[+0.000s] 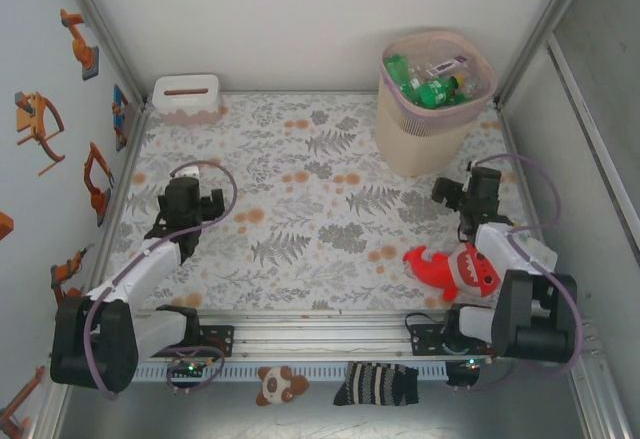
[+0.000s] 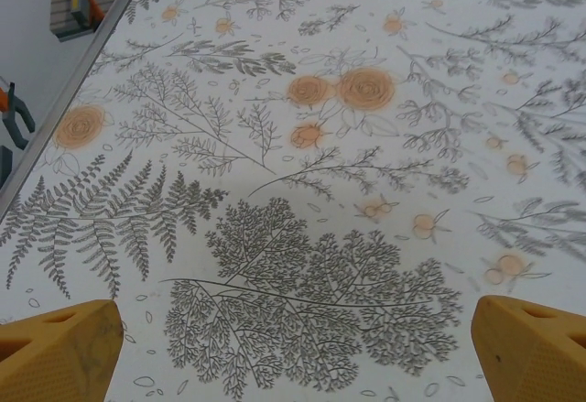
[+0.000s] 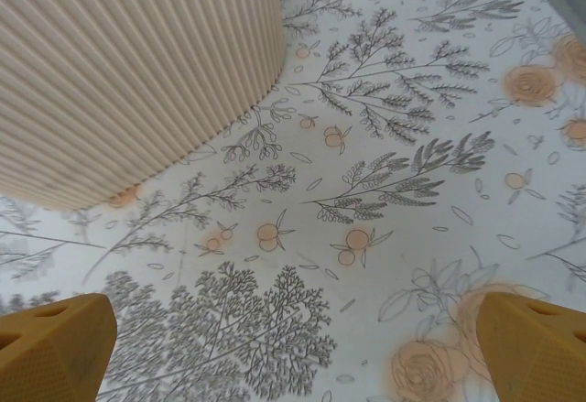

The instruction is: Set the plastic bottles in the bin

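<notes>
The bin (image 1: 420, 144), beige with a pale pink rim, stands at the back right of the floral mat. Several plastic bottles (image 1: 432, 81), green and clear, lie piled inside it. My right gripper (image 1: 458, 195) hovers just in front of the bin's base, to its right. In the right wrist view it is open (image 3: 293, 347), its yellow fingertips (image 3: 50, 347) wide apart over bare mat and the bin's ribbed wall (image 3: 119, 63) at upper left. My left gripper (image 1: 192, 197) is over the mat's left side, open (image 2: 293, 352) with nothing between its fingers (image 2: 55, 352).
A low white box with a slot (image 1: 187, 97) sits at the back left corner. A red plush shark (image 1: 455, 267) lies beside the right arm near the front edge. A small plush toy (image 1: 280, 384) and a striped sock (image 1: 377, 384) lie below the front rail.
</notes>
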